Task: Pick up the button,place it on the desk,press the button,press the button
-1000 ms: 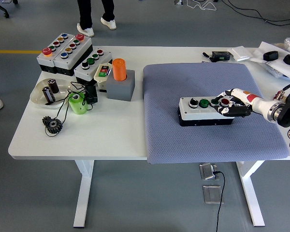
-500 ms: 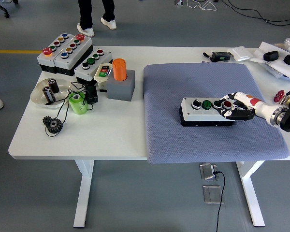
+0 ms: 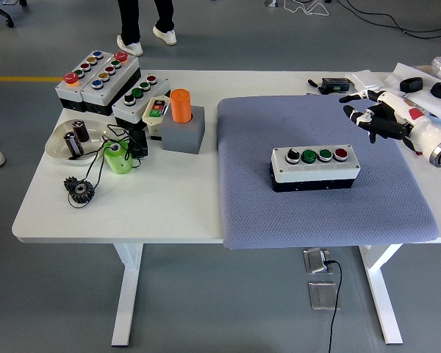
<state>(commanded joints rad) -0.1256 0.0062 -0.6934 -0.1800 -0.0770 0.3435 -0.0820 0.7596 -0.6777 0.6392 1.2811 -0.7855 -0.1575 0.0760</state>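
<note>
A white-topped button box with a black base lies on the blue-grey mat, right of centre. Its lid carries a black knob, two green buttons and a red button at the right end. My right hand hovers above and to the right of the box, well apart from it, fingers spread and holding nothing. The left arm does not show.
More button boxes stand at the table's back left, beside an orange cylinder in a grey block, a bowl, a green cup and black gears. Bags and black items lie back right. A person's legs stand beyond the table.
My right hand has let go of the button box's right end and risen away toward the back right, fingers spreading. The box stays on the mat.
</note>
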